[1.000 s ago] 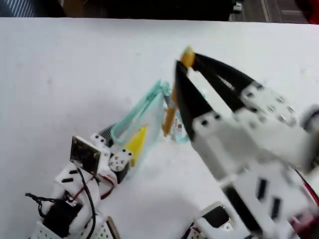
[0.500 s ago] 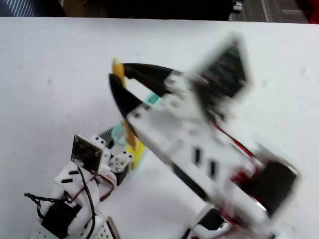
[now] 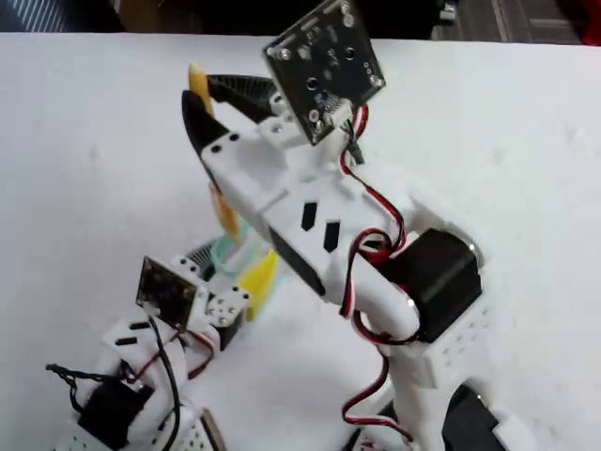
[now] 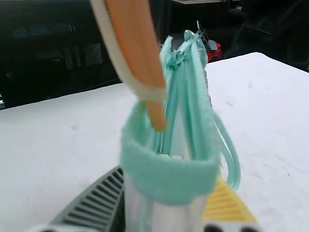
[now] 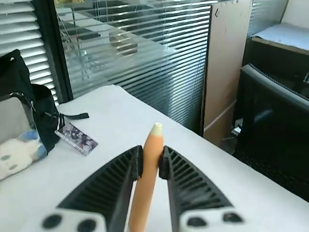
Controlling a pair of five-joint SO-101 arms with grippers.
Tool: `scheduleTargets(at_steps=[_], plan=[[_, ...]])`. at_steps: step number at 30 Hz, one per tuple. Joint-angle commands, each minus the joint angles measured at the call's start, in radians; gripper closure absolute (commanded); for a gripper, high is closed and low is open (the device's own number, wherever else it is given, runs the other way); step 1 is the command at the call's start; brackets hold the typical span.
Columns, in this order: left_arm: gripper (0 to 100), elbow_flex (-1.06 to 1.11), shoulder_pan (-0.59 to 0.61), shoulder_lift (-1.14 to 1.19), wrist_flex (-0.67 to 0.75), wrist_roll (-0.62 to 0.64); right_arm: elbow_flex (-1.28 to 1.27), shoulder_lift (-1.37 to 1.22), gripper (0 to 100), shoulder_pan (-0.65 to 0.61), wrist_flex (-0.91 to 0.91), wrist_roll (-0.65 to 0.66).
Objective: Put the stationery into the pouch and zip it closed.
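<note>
The teal pouch (image 3: 228, 248) stands on edge on the white table, with my left gripper (image 3: 233, 264) shut on its near end between a grey finger (image 4: 96, 208) and a yellow finger (image 4: 223, 204). In the left wrist view the pouch (image 4: 169, 174) gapes open at its top. My right gripper (image 3: 195, 94) hangs over it, shut on an orange pen (image 3: 223, 211) that points downward. The pen's lower tip (image 4: 156, 118) sits at the pouch's open edge. In the right wrist view the pen (image 5: 147, 169) is pinched between the black fingers of that gripper (image 5: 150, 157).
The right arm's white body (image 3: 319, 235) and red wires cover the middle of the table. Bare white tabletop (image 3: 94, 141) stretches to the left and far side. A black bag (image 5: 29, 111) and a small card (image 5: 76, 137) lie on a surface beyond.
My right arm swung left with the pen, from the pouch's right side to over its open top, and its wrist turned. The left arm and the pouch stayed put.
</note>
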State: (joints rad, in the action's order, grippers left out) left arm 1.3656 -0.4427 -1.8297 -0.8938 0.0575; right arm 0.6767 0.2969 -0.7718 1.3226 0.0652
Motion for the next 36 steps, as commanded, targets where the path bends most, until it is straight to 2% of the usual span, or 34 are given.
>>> scheduleTargets(at_steps=[1,10,18,22,24,26,32,36], plan=[[83,-0.044,-0.007,-0.004,-0.005,-0.011,0.006,0.008,98.2,0.013,0.058,0.012],[83,-0.044,-0.007,-0.004,-0.003,-0.009,0.012,0.044,98.2,0.008,0.306,0.014],[83,-0.044,-0.007,-0.004,-0.005,-0.009,0.008,0.044,97.1,0.012,0.386,0.023],[83,-0.044,-0.007,-0.004,-0.005,-0.009,0.006,0.044,80.2,0.012,0.395,0.167],[83,-0.044,-0.007,-0.004,-0.005,-0.009,0.006,0.044,70.7,0.008,0.395,0.192],[83,-0.044,-0.007,-0.004,-0.005,-0.009,0.006,0.044,66.1,0.008,0.395,0.195],[84,-0.044,-0.007,-0.004,0.000,-0.009,0.006,0.044,74.9,0.019,0.395,0.203],[90,-0.044,0.047,-0.004,0.025,-0.017,0.006,0.031,82.3,0.173,0.386,0.204]])
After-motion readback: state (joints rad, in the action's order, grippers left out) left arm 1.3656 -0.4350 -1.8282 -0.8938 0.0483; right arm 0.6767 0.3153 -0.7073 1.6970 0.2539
